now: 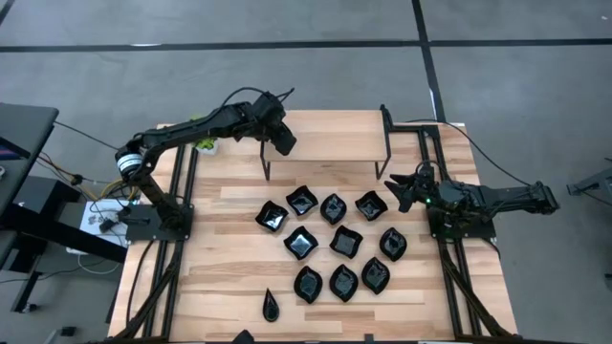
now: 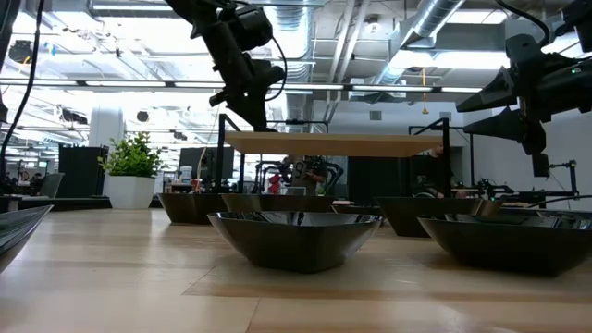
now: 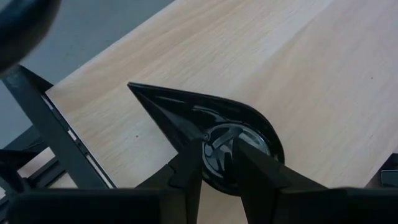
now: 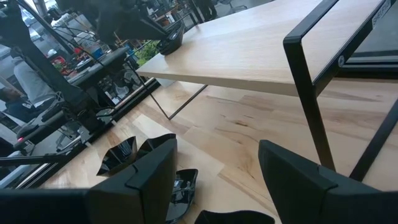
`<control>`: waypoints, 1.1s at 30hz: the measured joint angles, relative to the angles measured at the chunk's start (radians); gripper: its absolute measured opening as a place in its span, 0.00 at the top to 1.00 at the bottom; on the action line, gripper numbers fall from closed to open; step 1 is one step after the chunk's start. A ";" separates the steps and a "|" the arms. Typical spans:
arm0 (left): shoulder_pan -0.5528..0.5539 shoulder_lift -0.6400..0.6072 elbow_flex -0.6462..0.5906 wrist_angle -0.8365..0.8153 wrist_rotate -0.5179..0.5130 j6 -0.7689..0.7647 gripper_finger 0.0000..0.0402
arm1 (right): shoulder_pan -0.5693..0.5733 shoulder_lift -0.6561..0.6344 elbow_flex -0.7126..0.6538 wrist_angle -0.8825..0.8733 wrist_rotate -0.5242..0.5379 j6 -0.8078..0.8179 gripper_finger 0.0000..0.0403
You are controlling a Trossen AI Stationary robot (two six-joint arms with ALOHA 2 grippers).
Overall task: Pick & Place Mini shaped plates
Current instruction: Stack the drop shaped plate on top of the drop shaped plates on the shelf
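- High view: a pale wooden counter [image 1: 229, 287] stands on a grey floor, with a raised wooden shelf [image 1: 330, 134] on black legs across its far part.
- The left gripper [image 1: 284, 143] is over the shelf's left end; what it carries is hidden under it here.
- About eleven black plates [image 1: 333, 244] lie clustered on the counter in front of the shelf. One slim teardrop [image 1: 271, 306] lies apart near the front edge, long axis front to back, tip toward the shelf.
- The right gripper [image 1: 400, 188] waits at the right side, beside the cluster, jaws apart and empty.
- Low view: plates fill the foreground on the counter; the shelf shows behind them, with a green plant [image 2: 134, 155] in a white pot at the left. The left gripper hangs just above the shelf's left end.
- Left wrist view: the jaws are clamped on the round end of a teardrop plate [image 3: 211, 134], which sits at the shelf top; whether it touches the wood I cannot tell. Its long axis runs away from the jaws, its tip toward the shelf's edge.
- Right wrist view: the open jaws frame the shelf, and the held plate shows at its far end.
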 joint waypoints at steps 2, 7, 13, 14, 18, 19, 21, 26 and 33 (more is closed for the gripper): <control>0.000 0.000 0.000 0.000 0.000 0.000 0.78 | 0.000 0.000 0.000 0.000 0.000 0.000 0.45; -0.002 0.000 0.000 -0.013 0.013 0.000 0.78 | 0.000 0.000 0.000 0.000 0.000 0.000 0.45; -0.003 0.000 0.000 -0.013 0.018 0.000 0.78 | 0.000 0.000 0.000 0.000 0.000 0.000 0.45; -0.003 0.000 0.000 -0.013 0.018 0.000 0.78 | 0.000 0.000 0.000 0.000 0.000 0.000 0.45; -0.003 0.000 0.001 -0.013 0.017 0.000 0.78 | 0.000 0.000 0.000 0.000 0.000 0.000 0.45; -0.003 0.000 0.001 -0.013 0.017 0.000 0.78 | 0.000 0.000 0.000 0.000 0.000 0.000 0.45; -0.003 0.000 0.001 -0.013 0.017 0.000 0.78 | 0.000 0.000 0.000 0.000 0.000 0.000 0.45; -0.008 -0.055 0.002 -0.013 -0.003 -0.009 0.78 | 0.000 0.000 0.000 0.000 0.000 0.000 0.45; -0.130 -0.310 0.007 -0.158 0.024 -0.239 0.78 | 0.000 0.000 0.000 0.000 -0.001 0.000 0.45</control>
